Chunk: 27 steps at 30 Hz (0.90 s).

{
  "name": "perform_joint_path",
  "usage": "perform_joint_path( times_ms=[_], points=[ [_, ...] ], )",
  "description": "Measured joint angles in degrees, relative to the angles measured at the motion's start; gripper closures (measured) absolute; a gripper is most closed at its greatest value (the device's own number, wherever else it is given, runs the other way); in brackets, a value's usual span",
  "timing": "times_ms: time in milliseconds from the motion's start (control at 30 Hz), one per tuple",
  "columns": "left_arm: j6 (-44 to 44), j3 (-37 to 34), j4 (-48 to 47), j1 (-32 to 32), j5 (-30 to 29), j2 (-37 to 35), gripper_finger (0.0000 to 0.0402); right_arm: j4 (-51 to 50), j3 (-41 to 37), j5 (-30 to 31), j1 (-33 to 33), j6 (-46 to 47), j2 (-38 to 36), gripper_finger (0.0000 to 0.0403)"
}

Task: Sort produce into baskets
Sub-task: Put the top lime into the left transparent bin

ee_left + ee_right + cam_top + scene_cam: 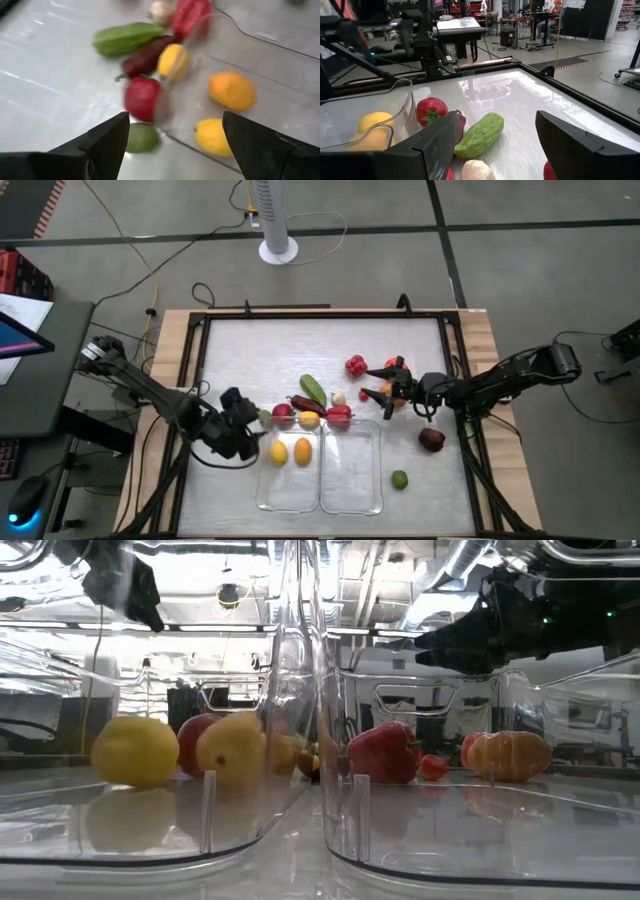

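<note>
The left gripper (245,423) hovers just beside the left basket (290,492), its fingers (107,142) spread wide with nothing between them; a red fruit (142,98) and a green one (141,138) lie on the table just ahead of it. The right gripper (385,383) is near the right basket (352,490), jaws also wide apart and empty, over an orange fruit (393,402). The left basket holds a yellow fruit (278,450) and an orange-yellow one (302,451). A green cucumber (313,389), a maroon piece (307,405), a tomato (355,365) and a red pepper (339,416) cluster by the baskets' far edge. A dark red fruit (431,439) and a lime (399,479) lie apart.
</note>
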Motion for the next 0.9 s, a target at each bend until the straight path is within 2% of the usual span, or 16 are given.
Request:
perform_joint_path(
  times_ms=[100,233,500,700,900],
  points=[
    [0.01,-2.62,-3.19,1.14,0.02,-2.04,0.0095,0.11,0.00,0.00,0.00,0.01,0.00,0.0106],
    [0.95,-7.82,-4.61,2.43,3.92,-2.59,0.0095,0.21,0.00,0.00,0.00,0.01,0.00,0.0106],
    [6.35,-13.82,-0.55,4.87,10.89,-2.28,0.0095,0.66,0.00,0.00,0.00,-0.01,0.00,0.0106],
    [14.89,-15.18,4.25,7.99,11.32,-2.15,0.0095,0.70,0.00,0.00,0.00,-0.03,0.00,0.0106],
    [31.21,-15.20,6.21,9.13,7.72,-0.93,0.0095,0.68,0.00,-0.02,0.00,-0.12,0.00,0.0106]
  ],
)
